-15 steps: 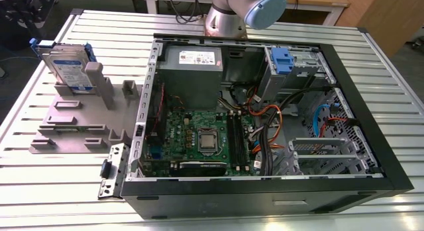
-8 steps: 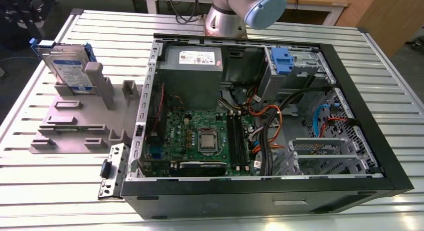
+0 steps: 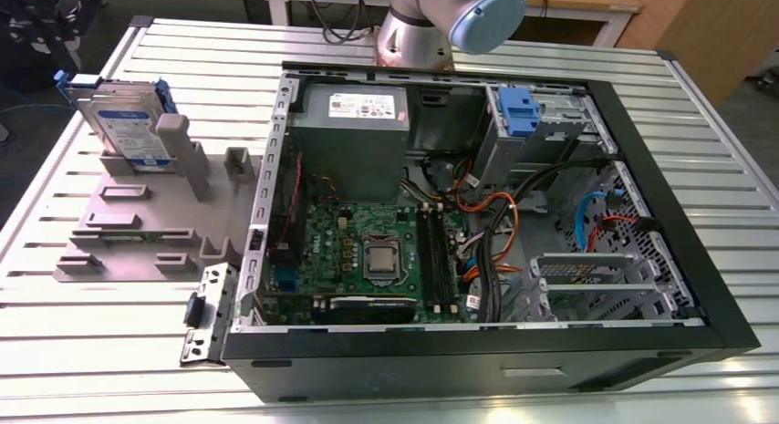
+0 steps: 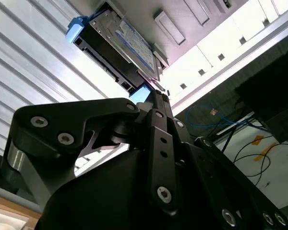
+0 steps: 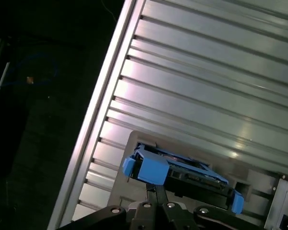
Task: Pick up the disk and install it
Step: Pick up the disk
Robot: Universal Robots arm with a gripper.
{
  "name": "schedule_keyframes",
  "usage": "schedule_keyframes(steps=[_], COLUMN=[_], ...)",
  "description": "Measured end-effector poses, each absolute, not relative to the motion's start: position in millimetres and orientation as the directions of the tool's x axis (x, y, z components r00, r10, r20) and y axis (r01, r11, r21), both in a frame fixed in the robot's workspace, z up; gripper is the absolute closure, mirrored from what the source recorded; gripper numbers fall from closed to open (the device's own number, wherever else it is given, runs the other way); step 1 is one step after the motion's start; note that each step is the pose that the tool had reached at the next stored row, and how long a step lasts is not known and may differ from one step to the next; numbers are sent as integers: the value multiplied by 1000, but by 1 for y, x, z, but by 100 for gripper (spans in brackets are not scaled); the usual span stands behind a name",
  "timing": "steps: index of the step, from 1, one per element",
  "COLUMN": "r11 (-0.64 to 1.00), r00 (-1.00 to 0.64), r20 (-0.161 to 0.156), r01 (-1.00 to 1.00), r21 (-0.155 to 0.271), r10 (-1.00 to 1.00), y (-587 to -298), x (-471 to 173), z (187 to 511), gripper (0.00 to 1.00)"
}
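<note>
The disk (image 3: 128,125), silver-grey with a white-and-blue label and a bright blue bracket, stands on edge in a grey holder (image 3: 134,219) at the exterior view's left. Both wrist views look at it from a distance: the disk (image 4: 122,40) leans in its holder, and its blue-framed edge (image 5: 180,171) shows past the fingertips. My gripper (image 5: 156,190) is shut, its two black fingers pressed together with nothing between them. It is apart from the disk. The same closed fingers of the gripper (image 4: 156,96) rise from the black linkage in the second wrist view.
An open black computer case (image 3: 681,260) lies on the slatted metal table (image 3: 731,150), with the motherboard, cables and a grey power-supply box (image 3: 353,123) inside. A drive bay with a blue tab (image 3: 517,109) sits at the case's far corner. The arm's base (image 3: 444,23) stands behind the case.
</note>
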State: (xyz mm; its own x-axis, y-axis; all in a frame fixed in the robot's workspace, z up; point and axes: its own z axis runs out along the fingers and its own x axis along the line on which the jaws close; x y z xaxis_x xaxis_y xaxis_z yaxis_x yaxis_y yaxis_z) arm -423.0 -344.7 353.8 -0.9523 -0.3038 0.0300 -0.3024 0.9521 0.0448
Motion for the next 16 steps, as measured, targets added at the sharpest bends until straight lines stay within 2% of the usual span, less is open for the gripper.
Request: schedule_keyframes(steps=[16], r11=[932], r00=[-932], r20=[30], r01=[-360], r21=[45], r10=[-362], y=[-345], x=[-423], z=[354], gripper=[89])
